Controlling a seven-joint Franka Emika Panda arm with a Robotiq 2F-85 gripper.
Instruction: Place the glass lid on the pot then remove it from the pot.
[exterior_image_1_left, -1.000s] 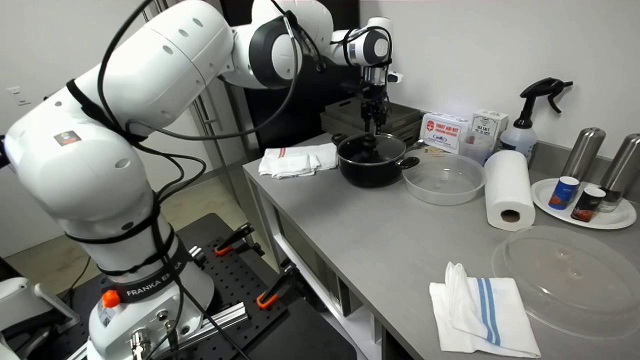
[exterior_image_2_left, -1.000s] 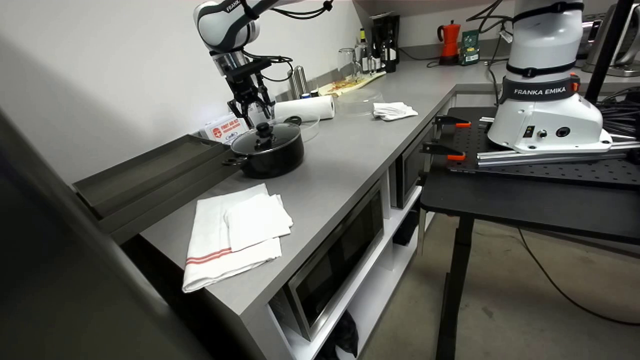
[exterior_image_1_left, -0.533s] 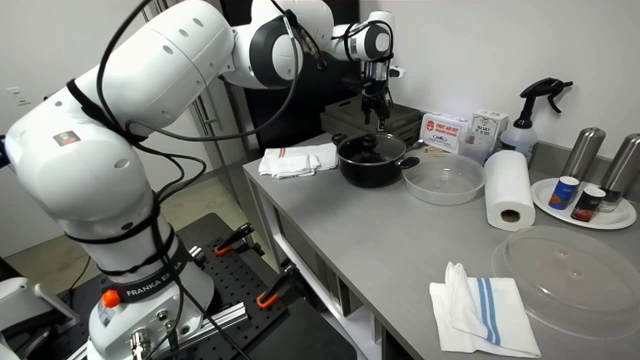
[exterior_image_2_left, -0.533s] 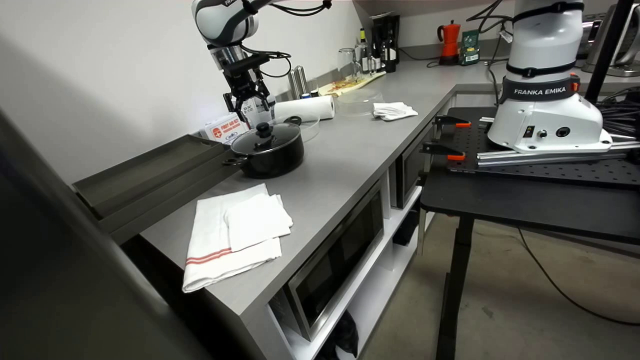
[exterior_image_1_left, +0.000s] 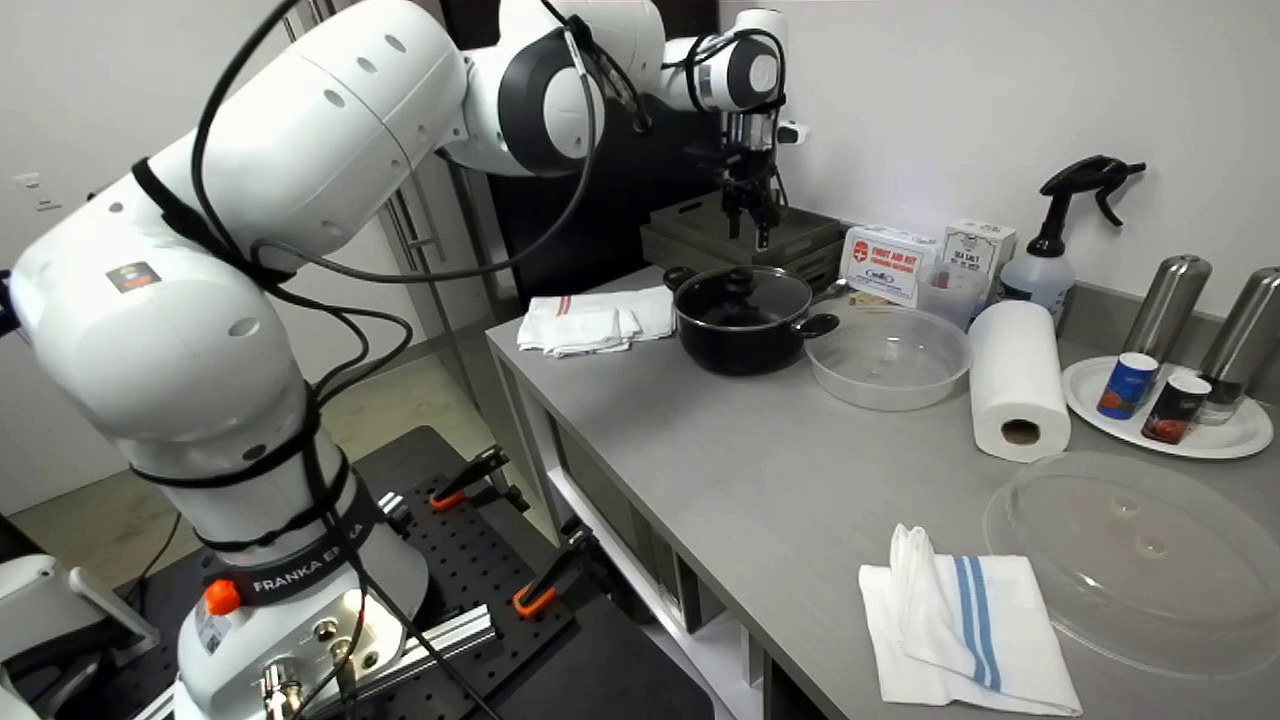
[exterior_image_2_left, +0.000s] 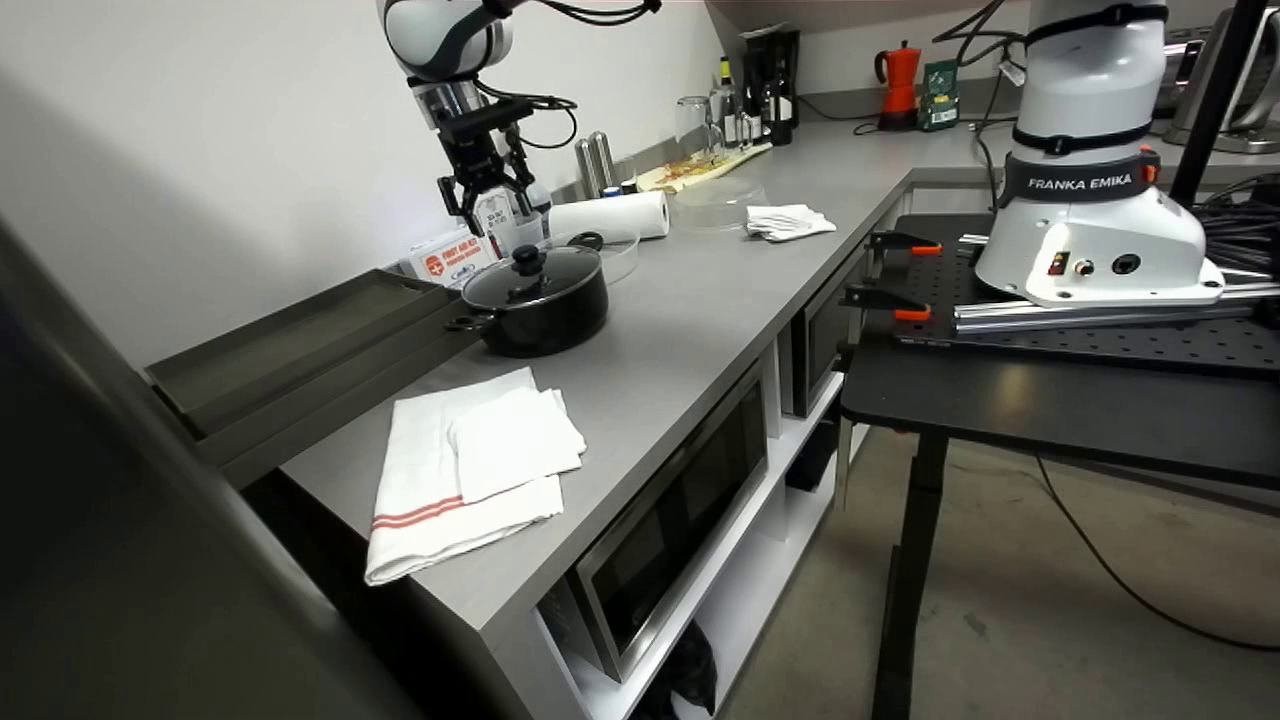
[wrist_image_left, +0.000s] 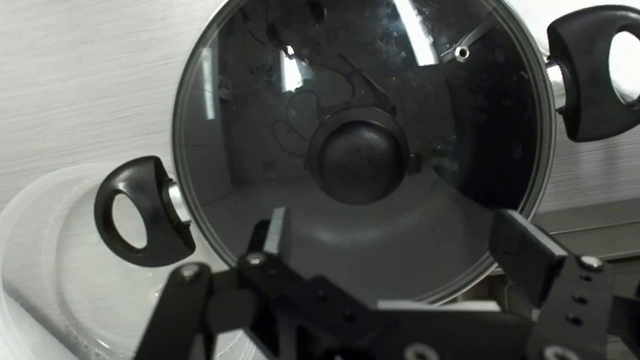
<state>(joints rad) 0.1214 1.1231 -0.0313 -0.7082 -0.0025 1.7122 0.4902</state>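
I have the jaws parted wide over the pot (exterior_image_1_left: 742, 350), with the glass lid (exterior_image_1_left: 745, 305) showing in the gap between the pads (wrist_image_left: 517, 257). The lid sits flat on the pot, and the pot stands on the desk (exterior_image_1_left: 760, 460). In the wrist view the lid's dark knob (wrist_image_left: 364, 162) lies at eleven o'clock from the middle of that gap, out past the tips rather than between them. In both exterior views I see the jaws hanging above the lid, apart from the knob.

Also in the wrist view, a small metal-ringed hole (wrist_image_left: 461, 53) in the glass lies between one and two o'clock from the knob. The pot's left-hand handle (wrist_image_left: 145, 220) points between eight and nine, and overlaps the edge of a clear bowl (wrist_image_left: 30, 250); I can't tell whether they touch. The opposite handle (wrist_image_left: 590, 80) points between two and three.

In an exterior view I have a red-striped towel (exterior_image_1_left: 645, 305) at nine o'clock from the pot, just beside it, and a first aid box (exterior_image_1_left: 885, 265) at two o'clock, near the wall.
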